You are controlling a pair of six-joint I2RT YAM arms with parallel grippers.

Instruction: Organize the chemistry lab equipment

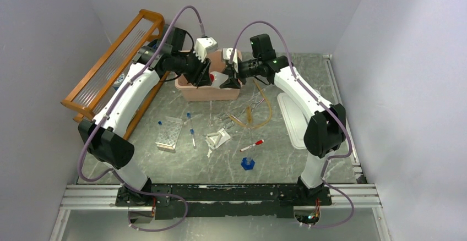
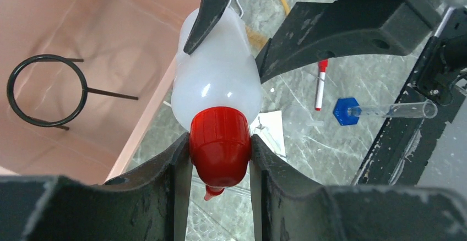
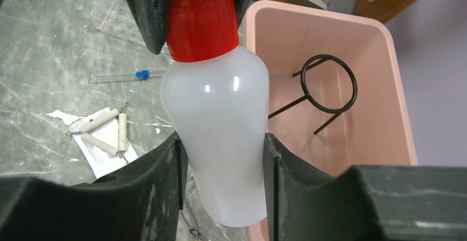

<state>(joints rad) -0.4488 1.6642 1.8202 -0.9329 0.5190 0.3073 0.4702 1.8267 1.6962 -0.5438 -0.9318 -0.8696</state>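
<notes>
Red ribbed cap (image 2: pixel 220 155) sits clamped in my left gripper (image 2: pixel 219 142), one finger pressed to each side. The cap is hard plastic with ridges, so it should not slip. Just past it, the white red-capped squeeze bottle (image 2: pixel 217 81) swells out, milky and soft-walled. My right gripper (image 3: pixel 223 158) is closing on that body, a pad on either side. I judge the bottle light, but a hard pinch would dent the wall, so the stiffer shoulder or cap is the safer hold. I hold it in the air at the near rim of the pink bin (image 3: pixel 385 87); whether it is over the bin or just outside it, I cannot tell. The black wire ring (image 3: pixel 329 84) lies inside. Farther off on the table are white triangles (image 3: pixel 104 131) and the blue-based thin cylinder (image 2: pixel 347 111). The nozzle tip and base show, but I cannot see whether there is any liquid inside.
</notes>
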